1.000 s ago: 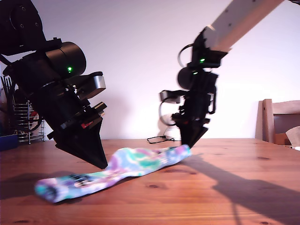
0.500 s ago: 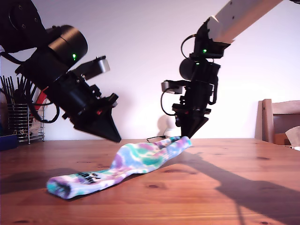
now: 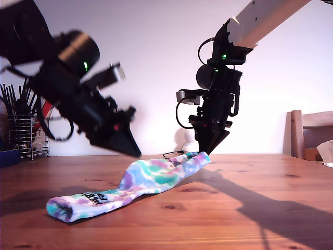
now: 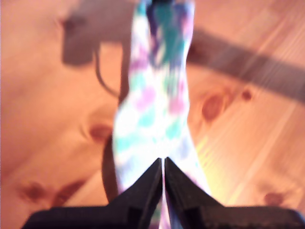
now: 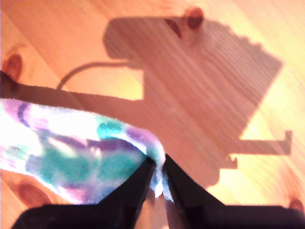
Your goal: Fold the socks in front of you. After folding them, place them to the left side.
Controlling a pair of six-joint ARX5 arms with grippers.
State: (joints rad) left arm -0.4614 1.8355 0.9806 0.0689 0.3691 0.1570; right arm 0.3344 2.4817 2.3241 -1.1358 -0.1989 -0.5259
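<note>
Sock: tie-dye sock point(image 3: 136, 185) lies stretched along the wooden tabletop point(image 3: 244, 208), unfolded, its printed end nearest the exterior camera, its other end lifted off the wood.

Second gripper: my second gripper point(image 5: 157, 172) pinches the sock's lifted end, jaws closed on a tuft of cloth; in the exterior view it point(image 3: 209, 149) stands nearly upright over that end.

First gripper: my first gripper point(image 4: 163, 168) hangs above the sock's middle, jaws pressed together with nothing clearly between them; its wrist view is blurred, so contact with the cloth cannot be told. In the exterior view it point(image 3: 134, 152) appears clear of the sock, just above its raised hump.

Beyond the sock: a wire utensil rack point(image 3: 23, 130) stands at the table's far edge, past the first arm; a wooden chair point(image 3: 310, 134) sits beyond the second arm.

Progress: by these pictures, no fold is made. The sock is one long strip, held at one end only.

Remaining: bringing one end over the other, pressing the fold flat, then carrying the folded sock aside to bare tabletop.
</note>
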